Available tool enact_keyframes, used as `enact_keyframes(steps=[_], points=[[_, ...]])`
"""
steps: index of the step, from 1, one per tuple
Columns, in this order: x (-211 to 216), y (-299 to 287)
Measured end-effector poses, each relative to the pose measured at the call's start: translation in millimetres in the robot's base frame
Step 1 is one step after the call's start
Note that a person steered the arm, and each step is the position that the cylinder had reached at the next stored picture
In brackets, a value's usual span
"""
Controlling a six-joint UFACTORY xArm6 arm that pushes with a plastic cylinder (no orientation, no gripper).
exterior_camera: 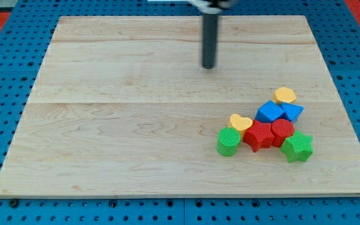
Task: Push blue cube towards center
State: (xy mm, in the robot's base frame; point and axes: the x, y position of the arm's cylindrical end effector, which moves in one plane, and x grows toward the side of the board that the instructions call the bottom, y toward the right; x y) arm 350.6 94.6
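The blue cube (269,112) sits in a cluster at the board's lower right, touching a second blue block (292,112) on its right. My tip (209,66) stands on the upper middle of the board, well up and to the left of the cluster, touching no block.
Around the blue cube lie a yellow heart (240,122), a yellow block (285,95), a red star (259,135), a red cylinder (282,130), a green cylinder (228,141) and a green star (297,147). The wooden board (105,125) lies on a blue pegboard.
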Motion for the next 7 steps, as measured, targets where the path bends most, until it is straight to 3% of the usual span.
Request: enact_keyframes(steps=[1,2,3,4,7], points=[[24.0,110.7],[64.8,162.2],[107.3,160.4],[126.5,128.1],[113.7,-14.4]])
